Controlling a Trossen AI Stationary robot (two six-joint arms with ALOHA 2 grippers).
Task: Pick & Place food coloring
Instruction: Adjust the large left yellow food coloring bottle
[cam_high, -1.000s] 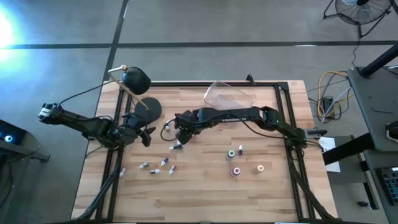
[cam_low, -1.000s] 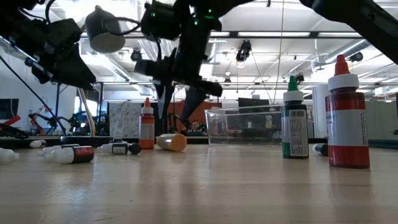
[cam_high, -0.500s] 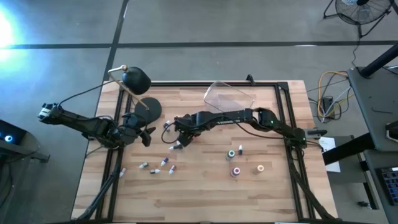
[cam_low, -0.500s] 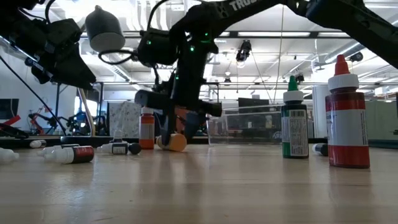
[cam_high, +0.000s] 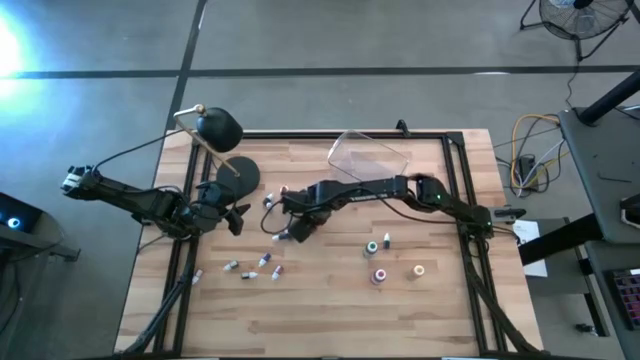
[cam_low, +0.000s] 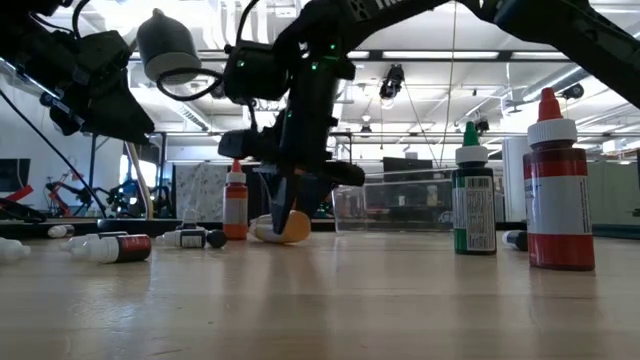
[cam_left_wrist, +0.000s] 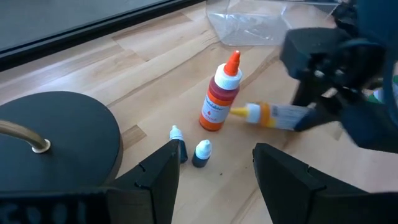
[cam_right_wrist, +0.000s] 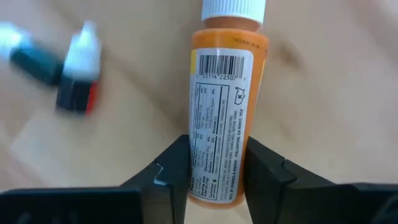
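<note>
While it lies on its side on the wooden table (cam_high: 330, 300), the orange food coloring bottle (cam_right_wrist: 220, 99) sits squarely between the right gripper's (cam_right_wrist: 216, 167) two dark fingers (cam_right_wrist: 169, 167), its white cap pointing away from the wrist and its barcode label facing up. Both fingers press against the bottle's sides near its base, so the jaws are closed on it, and the low view shows the bottle still touching the tabletop under the lowered gripper.

Just beyond the jaws, off to one side of the bottle, lies a small dark dropper bottle with a white cap (cam_right_wrist: 78, 78), clear of the fingers. An upright orange bottle with an orange tip (cam_left_wrist: 220, 96) stands just beside the gripped one, and two tiny dark bottles (cam_left_wrist: 194, 151) stand near the round black lamp base (cam_left_wrist: 56, 137).

Farther from the right gripper, a few small bottles (cam_high: 258, 266) lie scattered toward the table's near-left part, and several upright ones (cam_high: 378, 275) stand apart to its right. The clear plastic tub (cam_high: 368, 152) rests at the far edge.

The left gripper (cam_high: 236, 216) hovers well apart by the lamp base, its jaws spread and holding nothing.
</note>
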